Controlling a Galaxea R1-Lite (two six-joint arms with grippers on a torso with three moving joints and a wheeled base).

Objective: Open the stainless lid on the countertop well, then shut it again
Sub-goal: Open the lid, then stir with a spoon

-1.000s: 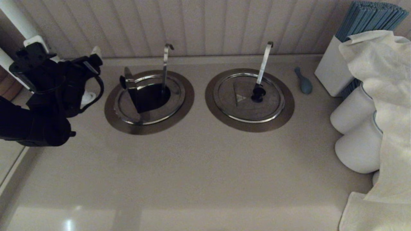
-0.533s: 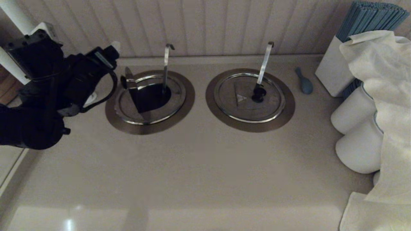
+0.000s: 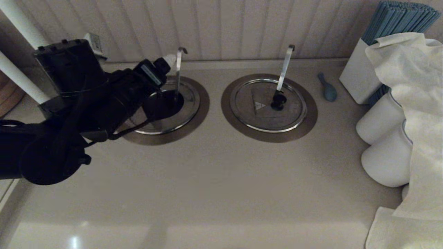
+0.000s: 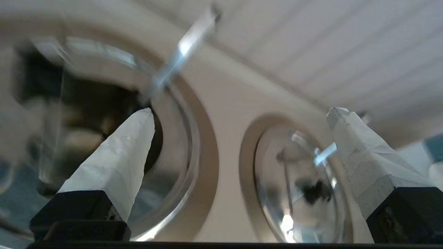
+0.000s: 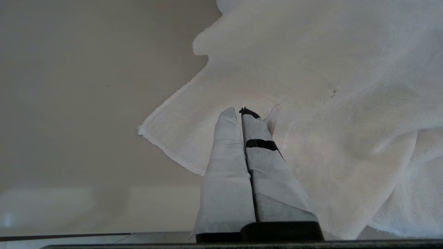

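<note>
The stainless lid (image 3: 189,101) sits in the left countertop well (image 3: 165,105). The well's dark opening shows, ringed by a brown collar (image 3: 203,103). A slim hook-topped handle (image 3: 178,74) stands upright through the lid. My left gripper (image 3: 162,67) hovers open over the well's left half, holding nothing. The arm hides the lid's flap in the head view. In the left wrist view, the left gripper (image 4: 241,112) spans from the dark opening (image 4: 90,110) towards the twin lid (image 4: 304,186); the handle (image 4: 183,48) rises ahead. My right gripper (image 5: 242,110) is shut over a white cloth (image 5: 311,86).
The twin lid (image 3: 268,105), closed, has a slanted handle (image 3: 284,67) and black knob. A blue utensil (image 3: 328,89) lies to its right. A white box of blue sticks (image 3: 360,76), white jars (image 3: 380,121) and draped cloth (image 3: 415,103) fill the right side. A panelled wall runs behind.
My left arm has swung right from the counter's left edge to above the left well, now covering the raised flap that showed before. The right arm has not moved.
</note>
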